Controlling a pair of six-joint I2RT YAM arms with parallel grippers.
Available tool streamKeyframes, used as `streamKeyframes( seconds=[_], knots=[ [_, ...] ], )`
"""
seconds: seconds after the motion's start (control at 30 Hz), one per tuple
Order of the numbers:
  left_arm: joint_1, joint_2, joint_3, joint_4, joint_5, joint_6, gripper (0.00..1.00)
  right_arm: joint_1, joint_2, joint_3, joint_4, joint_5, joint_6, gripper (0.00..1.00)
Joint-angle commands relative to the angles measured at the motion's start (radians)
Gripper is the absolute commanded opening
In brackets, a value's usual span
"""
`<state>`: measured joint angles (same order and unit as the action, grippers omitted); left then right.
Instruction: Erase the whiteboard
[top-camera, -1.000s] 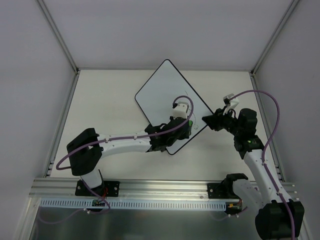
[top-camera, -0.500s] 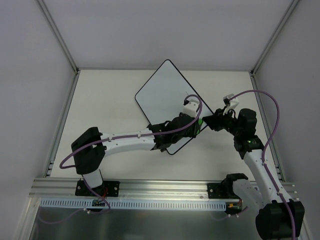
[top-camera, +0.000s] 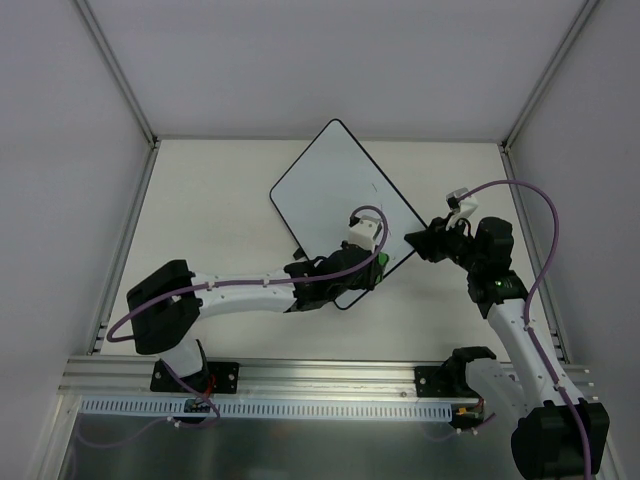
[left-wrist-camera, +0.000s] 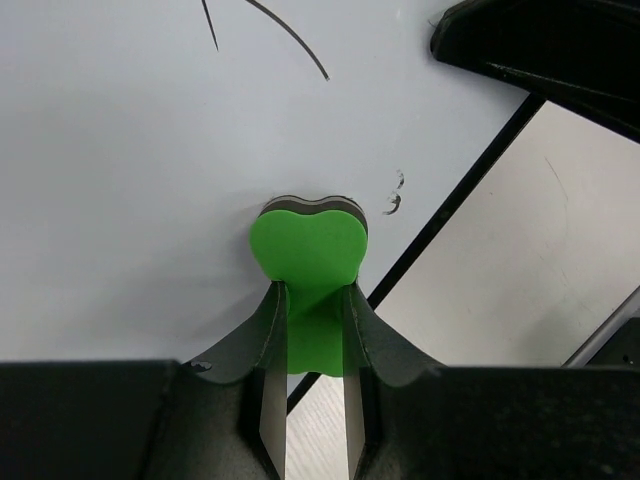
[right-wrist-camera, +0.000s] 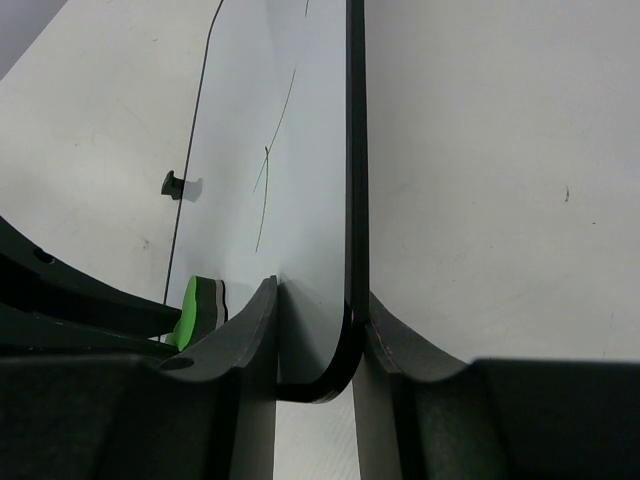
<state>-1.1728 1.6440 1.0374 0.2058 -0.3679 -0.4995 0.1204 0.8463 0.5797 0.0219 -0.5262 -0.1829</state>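
whiteboard (top-camera: 330, 185): one
green eraser (left-wrist-camera: 307, 245): one
arms: two, left arm (top-camera: 240, 290) and right arm (top-camera: 515, 325)
grippers: two, left gripper (left-wrist-camera: 312, 292) and right gripper (right-wrist-camera: 320, 295)
purple cables (top-camera: 552, 215): two, one per arm
thin pen strokes (left-wrist-camera: 290, 35) on the board: two
small pen specks (left-wrist-camera: 393, 195) by the frame: two
black foot (right-wrist-camera: 175, 185) in view: one
table (top-camera: 200, 220): one

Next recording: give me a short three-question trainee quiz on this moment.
1. True or false: the left claw grips the green heart-shaped foam eraser.
2. The right claw clamps: A) the edge of the large white rectangular black-framed whiteboard; B) a marker; C) nothing.
3. Is the board wiped clean?
Key: 1 true; 2 A; 3 no, thin black ink strokes show.
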Motion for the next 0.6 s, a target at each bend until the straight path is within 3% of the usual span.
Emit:
streamKeyframes(
  seconds=[0.0,0.57],
  knots=[
    [-0.008,0.097,-0.083,-0.197,0.073,-0.050,0.00,0.062,0.000,-0.009,-0.108,-0.054,-0.207,0.00],
    [-0.001,0.036,-0.089,-0.339,0.052,-0.019,0.00,0.062,0.007,-0.007,-0.108,-0.052,-0.211,0.00]
  ],
)
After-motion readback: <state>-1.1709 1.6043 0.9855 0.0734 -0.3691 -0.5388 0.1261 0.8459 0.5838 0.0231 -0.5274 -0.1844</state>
